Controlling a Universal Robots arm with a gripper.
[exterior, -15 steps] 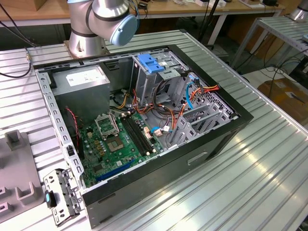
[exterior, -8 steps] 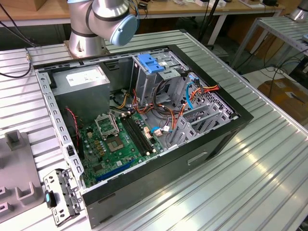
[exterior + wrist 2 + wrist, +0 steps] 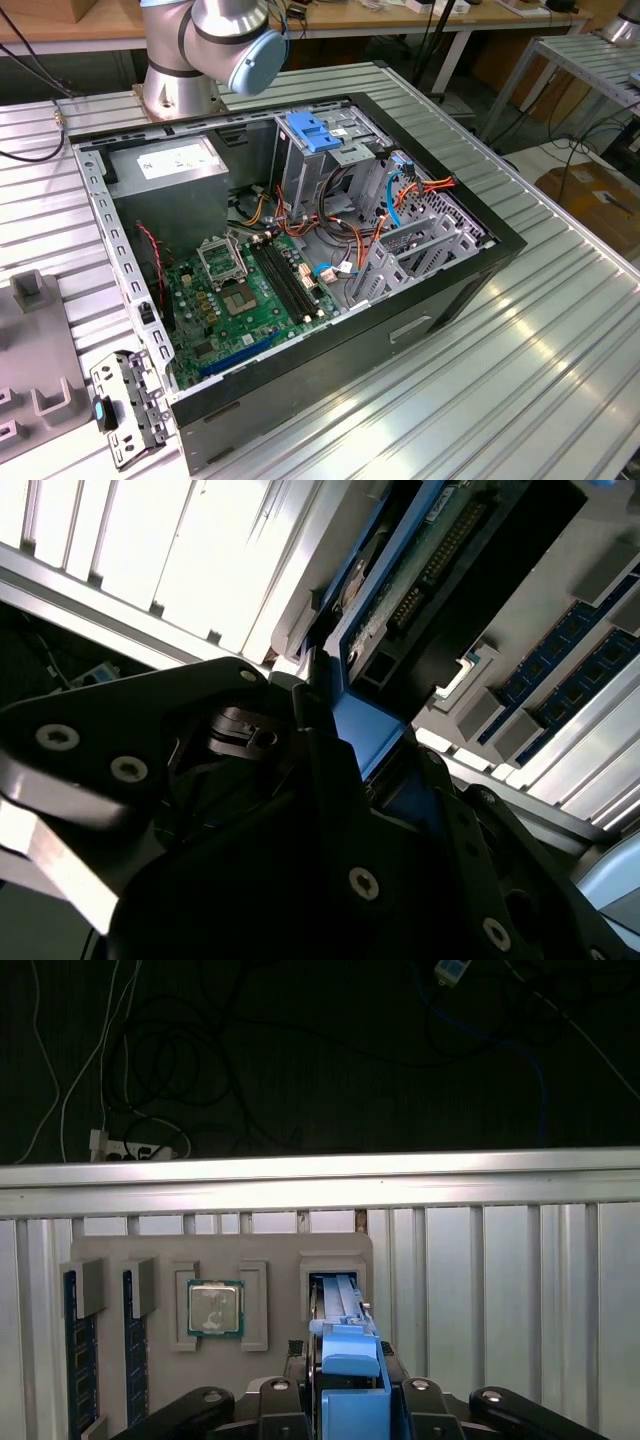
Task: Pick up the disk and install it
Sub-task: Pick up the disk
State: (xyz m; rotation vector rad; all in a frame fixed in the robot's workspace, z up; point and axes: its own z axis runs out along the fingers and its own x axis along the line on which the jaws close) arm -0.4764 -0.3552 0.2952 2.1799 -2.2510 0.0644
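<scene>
The work stands at the pick-up step: in the first wrist view the gripper [image 3: 350, 1372] is down over the disk [image 3: 338, 1305], which stands on edge in a slot [image 3: 335, 1263] of the grey holder tray [image 3: 270, 1250] and runs from between the fingertips straight ahead into that slot. The jaws are drawn in onto the blue side rail, one on each flank, so the gripper pinches the disk rather than straddling it loosely. The second wrist view bears this out, with a dark finger [image 3: 320, 720] lying flat against the blue plastic and the drive's circuit-board face [image 3: 420, 570] reaching away beyond the fingertips. The disk is not yet clear of its slot, as far as the frames allow a judgement. Off to one side of the gripper, in the same tray, sit a processor chip [image 3: 215, 1308] and, farther out, two memory modules [image 3: 75, 1350]. The open computer case [image 3: 300, 250] on the ribbed metal table [image 3: 560, 330] is where the install must end (its drive cage [image 3: 330, 150] is near the arm's base). Any move from here probably calls for a firm hold and travel in line with the slot walls, since a tilt could jam the rails against the holder.
</scene>
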